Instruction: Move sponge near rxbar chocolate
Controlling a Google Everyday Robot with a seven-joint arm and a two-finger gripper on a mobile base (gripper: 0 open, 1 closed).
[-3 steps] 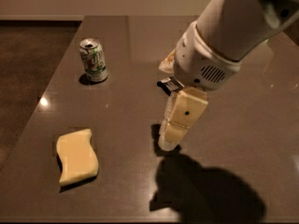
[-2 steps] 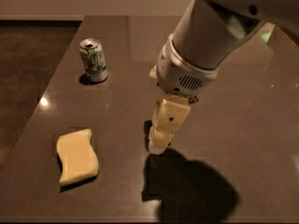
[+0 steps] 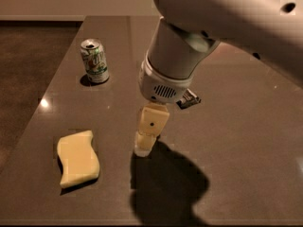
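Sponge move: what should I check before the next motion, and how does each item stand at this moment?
1. Sponge found and reachable: ok. The sponge lies flat on the table, front left, nothing on it.
2. Gripper lined up with sponge: not ok. The gripper is low over the table to the sponge's right, apart from it.
3. Sponge held: not ok. It lies free.
4. Target located: cannot tell. Only an end of the rxbar chocolate peeks out behind the arm.
5. Soda can out of the way: ok. The soda can stands upright, back left, apart from both.
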